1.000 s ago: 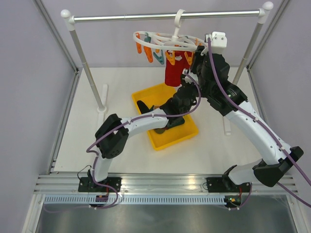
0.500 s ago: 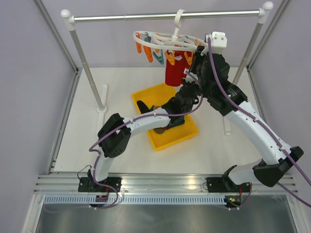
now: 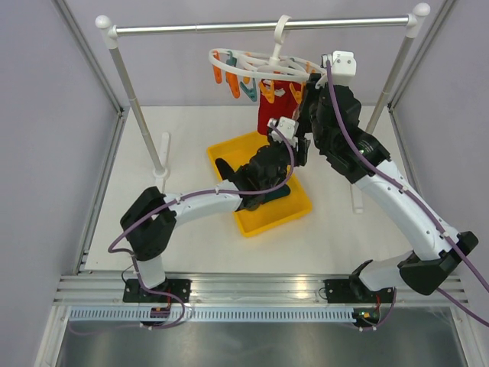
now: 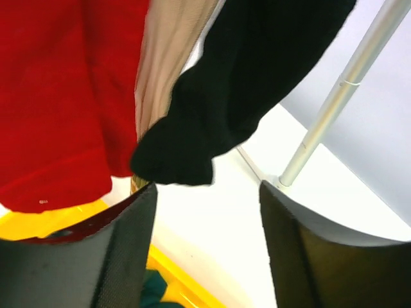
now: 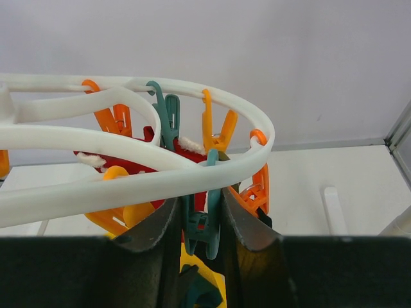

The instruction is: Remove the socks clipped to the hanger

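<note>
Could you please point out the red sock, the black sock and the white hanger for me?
red sock (image 4: 58, 96): left wrist view, middle of its fabric.
black sock (image 4: 244, 77): left wrist view, its broad middle.
hanger (image 5: 58, 196): right wrist view, near rim of ring.

1. A limp black fabric sock (image 4: 244, 83) hangs at centre.
2. Touching its left side is a ribbed tan sock (image 4: 167, 58), then a bright red sock (image 4: 64, 96).
3. Just below it, the left gripper (image 4: 207, 192) gapes empty.
4. To its right is a slanting silver metal pole (image 4: 340, 90).

Pale lilac walls (image 3: 46, 115), white tabletop (image 3: 328, 229), metal rail (image 3: 229, 27) w/ two posts (image 3: 136, 107); even light.
</note>
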`<state>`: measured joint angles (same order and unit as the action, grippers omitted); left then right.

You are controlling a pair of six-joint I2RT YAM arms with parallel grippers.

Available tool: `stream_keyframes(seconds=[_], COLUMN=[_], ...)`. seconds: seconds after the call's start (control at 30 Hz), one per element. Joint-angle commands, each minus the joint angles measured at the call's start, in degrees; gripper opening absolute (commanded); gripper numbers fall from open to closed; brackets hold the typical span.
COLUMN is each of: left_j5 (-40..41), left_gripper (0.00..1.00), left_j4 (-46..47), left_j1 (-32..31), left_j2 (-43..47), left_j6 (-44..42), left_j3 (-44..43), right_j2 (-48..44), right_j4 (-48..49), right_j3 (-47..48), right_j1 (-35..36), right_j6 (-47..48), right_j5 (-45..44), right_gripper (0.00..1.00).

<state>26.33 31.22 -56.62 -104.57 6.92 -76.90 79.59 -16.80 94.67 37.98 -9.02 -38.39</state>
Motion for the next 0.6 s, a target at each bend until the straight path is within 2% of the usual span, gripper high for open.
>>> stream_keyframes(seconds=[0.0,0.1,0.23,0.57], left_j5=[-7.3,-11.4,-14.0,-16.0], left_gripper=[0.7,0.7,0.72,0.75], left_j4=[5.2,6.8,6.5,1.6], left_j1=[1.8,3.1,3.7,3.7], left_j2=[5.2,6.5,5.4,-3.6], left_j6=[5.1,6.5,5.9,0.2], left_j3=[4.8,7.7,7.0,-4.6], right_j2=[-1.8,-2.1,-2.2,-2.2], right_j4=[-0.7,-0.8,-0.9,-1.2], right_j3=[2.4,2.4,2.4,2.3], right_j1=[0.5,0.8,1.0,1.5], right_j6=[0.2,0.1,0.1,0.4], right_j5=[-0.5,-0.7,-0.8,-1.0], right_gripper=[0.01,0.01,0.01,0.01])
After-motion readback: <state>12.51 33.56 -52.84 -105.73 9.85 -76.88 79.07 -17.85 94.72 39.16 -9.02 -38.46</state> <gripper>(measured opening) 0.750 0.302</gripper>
